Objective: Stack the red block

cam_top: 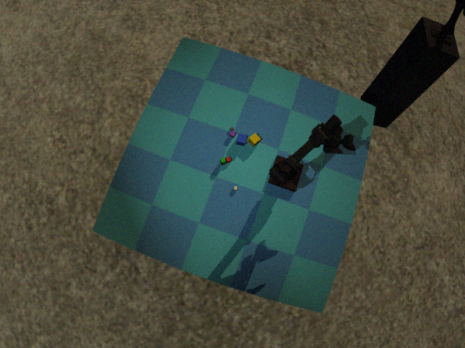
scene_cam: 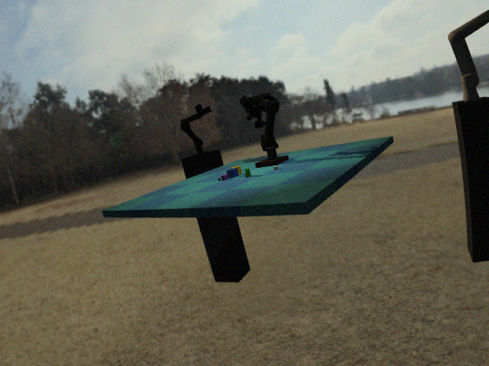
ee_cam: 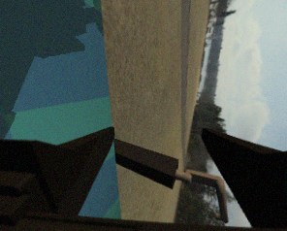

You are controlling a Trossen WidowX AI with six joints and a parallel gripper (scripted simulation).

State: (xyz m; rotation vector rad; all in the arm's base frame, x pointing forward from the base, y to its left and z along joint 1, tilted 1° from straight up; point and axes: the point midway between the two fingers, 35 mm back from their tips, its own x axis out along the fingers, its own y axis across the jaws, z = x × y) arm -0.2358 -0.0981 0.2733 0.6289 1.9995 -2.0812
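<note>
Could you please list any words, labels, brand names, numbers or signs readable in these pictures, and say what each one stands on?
None: no view shows any readable text.
The checkered table is plain.
The red block, green tower, blue block and yellow block have bare faces, though they are small in the picture.
The dark arm and its open tool show no marking.

The checkered teal-and-blue table (cam_top: 188, 66) carries a green tower (cam_top: 223, 161) touching a red block (cam_top: 228, 159), with purple (cam_top: 232, 134), blue (cam_top: 241, 139) and yellow (cam_top: 254, 138) blocks at twelve o'clock of them.
</note>
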